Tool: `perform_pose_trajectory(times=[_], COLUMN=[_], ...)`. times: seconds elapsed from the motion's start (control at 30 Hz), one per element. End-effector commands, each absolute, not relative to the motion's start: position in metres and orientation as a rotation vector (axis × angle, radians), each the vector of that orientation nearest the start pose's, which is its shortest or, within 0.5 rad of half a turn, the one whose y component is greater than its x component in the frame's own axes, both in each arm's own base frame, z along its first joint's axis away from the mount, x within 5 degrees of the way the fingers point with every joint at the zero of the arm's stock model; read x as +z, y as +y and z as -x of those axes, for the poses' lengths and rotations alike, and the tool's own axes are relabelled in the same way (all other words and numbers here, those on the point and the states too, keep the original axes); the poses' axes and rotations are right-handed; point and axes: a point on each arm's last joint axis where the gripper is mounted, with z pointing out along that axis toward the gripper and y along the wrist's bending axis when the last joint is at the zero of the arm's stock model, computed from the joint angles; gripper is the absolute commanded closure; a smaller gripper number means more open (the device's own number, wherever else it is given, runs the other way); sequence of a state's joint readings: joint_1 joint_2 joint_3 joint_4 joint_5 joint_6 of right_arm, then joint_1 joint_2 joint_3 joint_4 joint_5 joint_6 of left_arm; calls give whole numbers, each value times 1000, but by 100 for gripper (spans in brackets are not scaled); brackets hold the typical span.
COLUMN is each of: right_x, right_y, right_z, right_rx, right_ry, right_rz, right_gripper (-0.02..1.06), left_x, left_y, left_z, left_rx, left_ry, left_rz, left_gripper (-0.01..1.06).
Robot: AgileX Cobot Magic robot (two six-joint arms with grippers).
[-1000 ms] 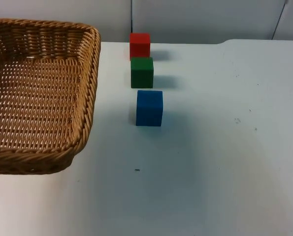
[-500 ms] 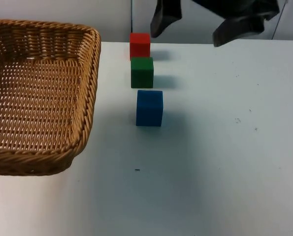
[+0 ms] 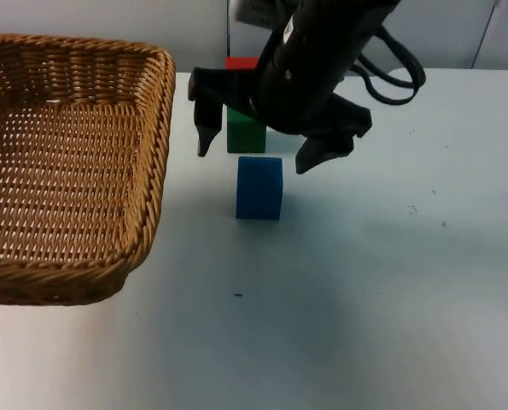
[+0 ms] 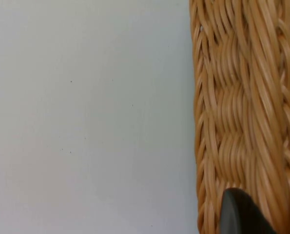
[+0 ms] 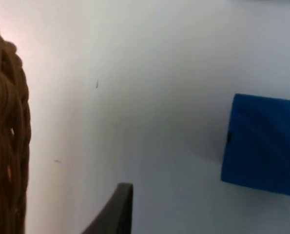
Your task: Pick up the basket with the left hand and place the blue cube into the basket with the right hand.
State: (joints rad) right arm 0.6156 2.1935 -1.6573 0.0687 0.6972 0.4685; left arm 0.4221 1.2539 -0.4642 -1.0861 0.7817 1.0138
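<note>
Top view: right tool (image 3: 255, 156), fingers spread wide, hangs just behind the blue cube (image 3: 259, 188).

A wicker basket (image 3: 66, 162) sits on the left side of the worktop (image 3: 390, 299). To its right, three cubes stand in a row running away from the viewer: the nearest cube (image 3: 259, 188), the middle cube (image 3: 243, 137) just behind it, and the farthest cube (image 3: 240, 62) by the partition wall (image 3: 108, 21). The right gripper (image 3: 258, 149) hangs over the row, above the middle cube, its fingers (image 3: 205, 128) spread to either side. The left gripper's fingertip (image 4: 242, 214) rests against the basket's rim.
</note>
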Motion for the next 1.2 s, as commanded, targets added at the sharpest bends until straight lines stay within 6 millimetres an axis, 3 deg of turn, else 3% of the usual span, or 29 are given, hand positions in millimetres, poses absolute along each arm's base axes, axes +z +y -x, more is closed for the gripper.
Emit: perform_pose_trajectory(times=[0.0, 0.27, 0.5, 0.93, 1.07, 1.1, 1.17], right_x=[150, 144, 133, 104, 103, 103, 103], right_y=[277, 269, 275, 277, 273, 273, 272], right_z=[-380, -385, -394, -398, -402, -402, -402], right_rx=[334, 179, 246, 243, 229, 229, 228], right_ry=[2793, 2769, 2685, 2689, 2679, 2679, 2678], right_rz=[165, 173, 189, 200, 155, 155, 137], right_gripper=[4, 4, 4, 8, 31, 31, 48], left_x=[197, 197, 198, 198, 198, 198, 198], left_y=[24, 23, 23, 23, 22, 22, 22], left_z=[-193, -193, -193, -193, -193, -193, -193], left_rx=[-729, -733, -734, -744, -745, -745, -745], left_ry=[2445, 2444, 2442, 2444, 2444, 2444, 2444], left_rz=[256, 257, 258, 254, 252, 252, 252], left_gripper=[105, 105, 105, 105, 105, 105, 105])
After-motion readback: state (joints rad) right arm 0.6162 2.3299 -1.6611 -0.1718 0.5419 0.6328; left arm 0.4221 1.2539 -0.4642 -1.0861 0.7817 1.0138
